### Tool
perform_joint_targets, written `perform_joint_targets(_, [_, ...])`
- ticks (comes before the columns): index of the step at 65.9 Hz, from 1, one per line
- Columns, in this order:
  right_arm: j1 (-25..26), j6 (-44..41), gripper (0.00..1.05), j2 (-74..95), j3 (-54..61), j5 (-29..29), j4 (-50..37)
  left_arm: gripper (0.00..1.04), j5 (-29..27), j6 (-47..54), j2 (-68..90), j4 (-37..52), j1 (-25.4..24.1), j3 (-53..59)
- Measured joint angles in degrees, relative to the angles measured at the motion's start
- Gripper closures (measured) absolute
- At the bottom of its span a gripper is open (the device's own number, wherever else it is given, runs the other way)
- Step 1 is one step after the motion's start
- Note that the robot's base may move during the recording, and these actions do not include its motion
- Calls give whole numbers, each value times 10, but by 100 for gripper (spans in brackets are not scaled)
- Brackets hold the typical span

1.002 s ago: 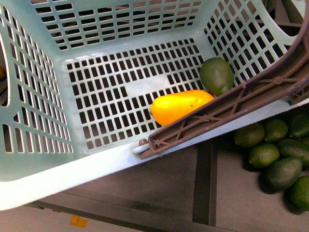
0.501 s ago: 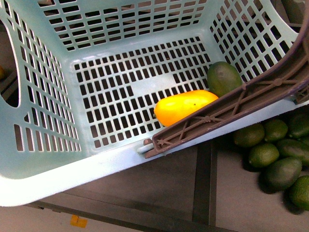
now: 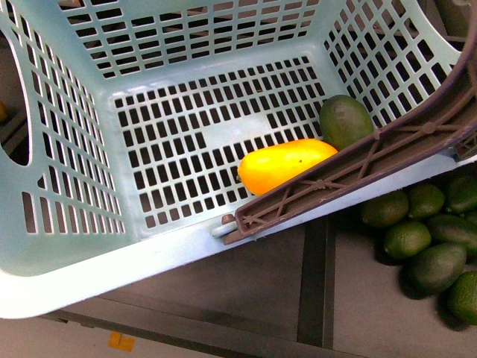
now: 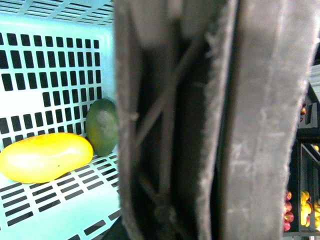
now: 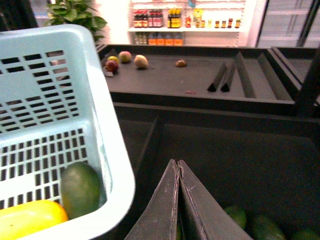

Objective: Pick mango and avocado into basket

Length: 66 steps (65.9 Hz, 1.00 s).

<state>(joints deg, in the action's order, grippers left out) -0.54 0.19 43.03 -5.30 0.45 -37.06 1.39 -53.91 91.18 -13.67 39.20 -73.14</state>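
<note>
Inside basket [image 3: 67,291]: orange-yellow mango [image 3: 285,164] touching dark-green avocado [image 3: 346,121]; right gripper [image 5: 178,167] closed, left's grip unclear.

The mango [image 3: 285,165] and avocado [image 3: 346,121] lie touching in the basket [image 3: 97,268], under its handle [image 3: 358,168]; more avocados [image 3: 425,239] sit outside, to its right

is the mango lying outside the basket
No, the mango lies on the slotted floor inside the basket, next to the avocado.
</note>
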Motion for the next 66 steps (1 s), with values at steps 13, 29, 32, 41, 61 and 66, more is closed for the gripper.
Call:
perform_joint_targets(13, [3, 0, 103, -65, 21, -3, 43, 91, 0, 0, 0, 0, 0, 0])
perform_joint_targets(29, [3, 0, 103, -137, 43, -5, 82, 91, 1, 0, 0, 0, 0, 0])
perform_joint_targets(32, [3, 0, 103, -154, 43, -5, 97, 91, 1, 0, 0, 0, 0, 0])
perform_joint_targets(41, [3, 0, 103, -193, 43, -5, 135, 91, 0, 0, 0, 0, 0, 0])
perform_joint_targets(61, [3, 0, 103, -261, 43, -5, 201, 91, 0, 0, 0, 0, 0, 0])
perform_joint_targets(66, [3, 0, 103, -276, 43, -5, 216, 91, 0, 0, 0, 0, 0, 0])
